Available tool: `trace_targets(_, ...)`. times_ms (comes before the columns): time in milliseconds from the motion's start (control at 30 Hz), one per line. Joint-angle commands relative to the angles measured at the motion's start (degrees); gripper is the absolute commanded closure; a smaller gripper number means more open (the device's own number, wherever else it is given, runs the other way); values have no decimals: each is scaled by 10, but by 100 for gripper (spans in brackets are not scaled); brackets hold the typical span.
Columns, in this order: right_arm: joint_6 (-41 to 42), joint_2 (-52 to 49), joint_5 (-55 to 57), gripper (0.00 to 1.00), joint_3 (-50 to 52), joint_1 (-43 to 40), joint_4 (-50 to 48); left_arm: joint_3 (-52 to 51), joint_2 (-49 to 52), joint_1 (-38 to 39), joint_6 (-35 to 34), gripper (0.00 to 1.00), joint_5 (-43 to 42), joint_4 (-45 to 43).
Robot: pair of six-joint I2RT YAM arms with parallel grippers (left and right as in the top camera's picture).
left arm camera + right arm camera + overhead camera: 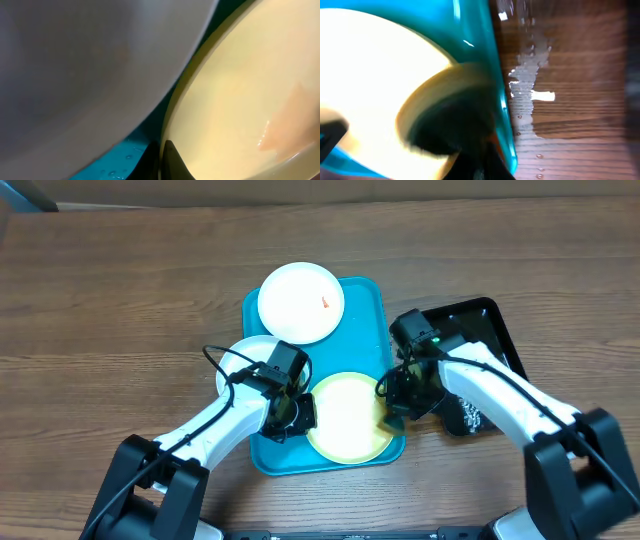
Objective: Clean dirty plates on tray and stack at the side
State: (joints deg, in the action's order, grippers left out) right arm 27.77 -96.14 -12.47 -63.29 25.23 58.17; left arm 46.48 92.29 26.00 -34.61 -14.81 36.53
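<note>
**Both arms meet at the yellow-green plate**

The yellow-green plate lies flat at the near end of the tray, between the two grippers. The left gripper sits at its left rim, jaws close together and pinching that edge. The right gripper is at the opposite rim, by the tray's right wall, behind a blurred dark-and-yellow pad, possibly a sponge. Its jaws are clamped. From the right arm, the plate's centre lies leftward.
</note>
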Motion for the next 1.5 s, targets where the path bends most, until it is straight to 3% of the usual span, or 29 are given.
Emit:
trace_targets(0, -43, 57, 13, 96, -30, -20, 1, -2, 4, -4, -1, 96, 16, 5)
trace_targets(400, -73, 81, 71, 96, -29, -200, -67, 6, 4, -4, 28, 96, -14, 5)
trace_targets(633, -81, 54, 71, 96, 11, -223, -110, 17, 4, -4, 30, 96, -18, 10)
trace_targets(733, -81, 40, 94, 89, 29, -223, -117, 17, 4, -4, 30, 96, -19, 11)
trace_targets(800, -81, 36, 115, 70, 30, -225, -117, 18, 4, -4, 38, 96, -31, 9)
trace_targets(833, -81, 36, 118, 67, 30, -227, -118, 21, 4, -4, 42, 96, -33, 10)
trace_targets(1167, -81, 94, 109, 60, -50, -229, 0, 90, -2, -4, 65, 96, -58, 65)
trace_targets(1267, -78, 127, 94, 51, -69, -238, 40, 140, -2, -3, 79, 96, -58, 115)
trace_targets(1467, -66, 193, 1, 43, -76, -311, 72, 256, -3, -1, 89, 96, -52, 179)
